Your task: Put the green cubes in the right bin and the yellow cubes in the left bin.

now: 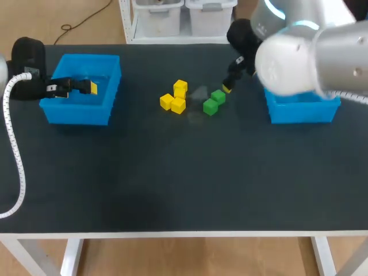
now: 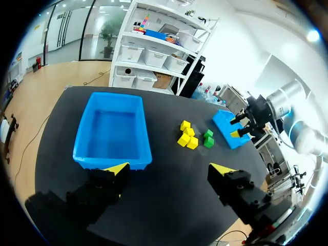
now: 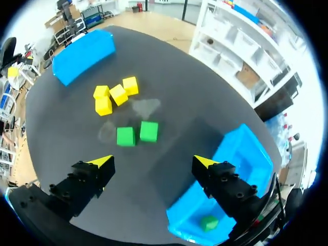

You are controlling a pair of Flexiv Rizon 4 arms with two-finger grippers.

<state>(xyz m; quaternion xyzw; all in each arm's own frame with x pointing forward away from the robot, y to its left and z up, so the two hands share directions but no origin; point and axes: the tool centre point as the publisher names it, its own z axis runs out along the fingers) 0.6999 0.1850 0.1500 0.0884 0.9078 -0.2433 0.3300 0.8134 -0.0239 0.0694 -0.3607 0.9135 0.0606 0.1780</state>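
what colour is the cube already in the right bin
Green; the cube shows best in the right wrist view.

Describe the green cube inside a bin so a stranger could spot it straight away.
Find the blue right bin at the table's right end. One green cube lies inside it. The other two green cubes sit out on the table by the yellow cubes; only this one is binned.

A dark table (image 1: 172,184) with a white front edge.
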